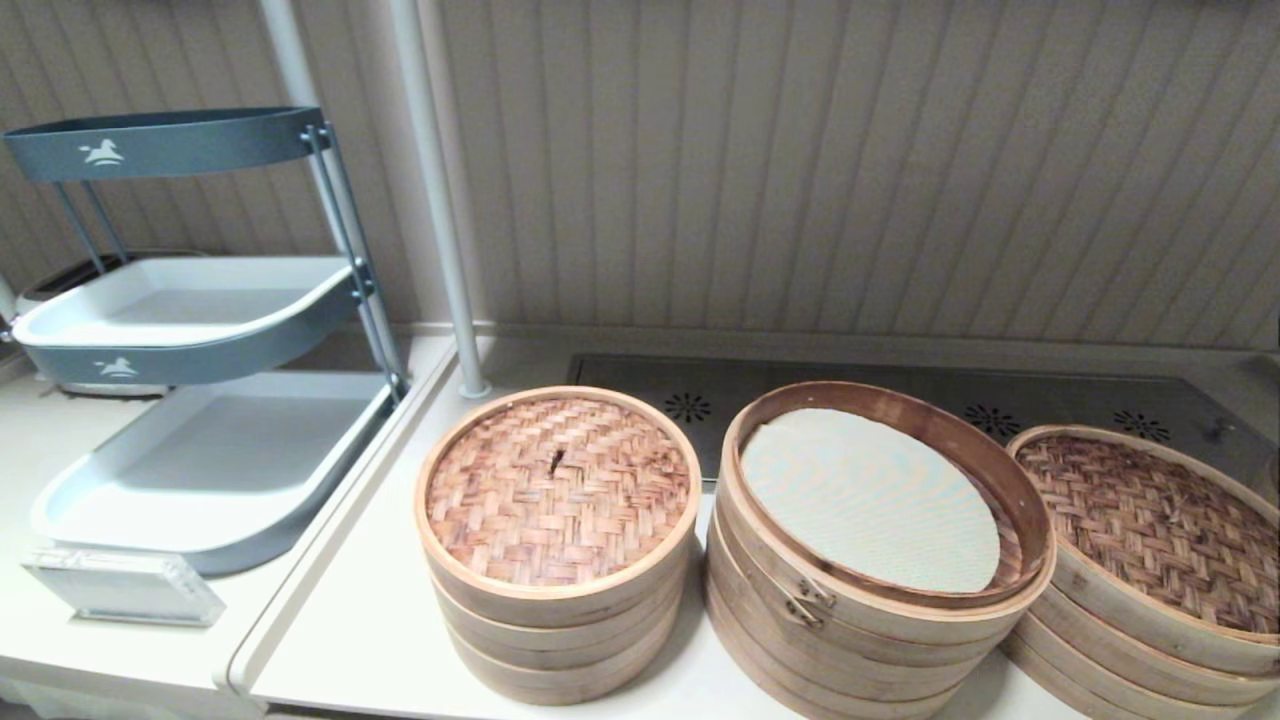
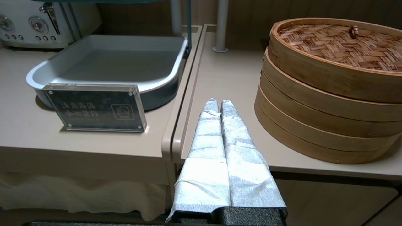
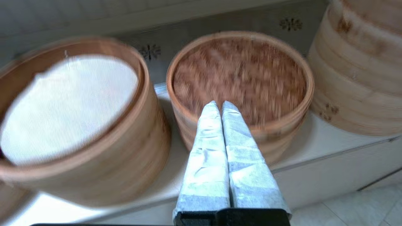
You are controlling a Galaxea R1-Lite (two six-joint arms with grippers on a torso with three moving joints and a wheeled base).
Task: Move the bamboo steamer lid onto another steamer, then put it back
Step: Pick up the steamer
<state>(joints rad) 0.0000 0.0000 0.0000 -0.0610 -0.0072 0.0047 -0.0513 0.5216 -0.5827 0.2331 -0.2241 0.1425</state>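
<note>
The large reddish-tan lid is not in view. The other steamer (image 1: 1130, 620) is the low wide stack at the right, and its own dark brown woven lid (image 1: 1150, 520) sits on top. In the right wrist view my right gripper (image 3: 221, 103) is shut and empty. It hangs off the table's front edge, with its tips over the near rim of that stack (image 3: 276, 131). My left gripper (image 2: 220, 102) is also shut and empty, over the front edge left of the small stack (image 2: 329, 103). Neither gripper shows in the head view.
The taller stack with a metal clasp (image 1: 812, 600) stands open in the middle, showing a white liner (image 1: 865, 495). A narrower stack with a smaller knotted lid (image 1: 557, 490) is on the left. Another pale stack (image 3: 361, 78) stands further right, its top cut off. A tiered tray rack (image 1: 200, 470) and a sign (image 1: 120, 585) are far left.
</note>
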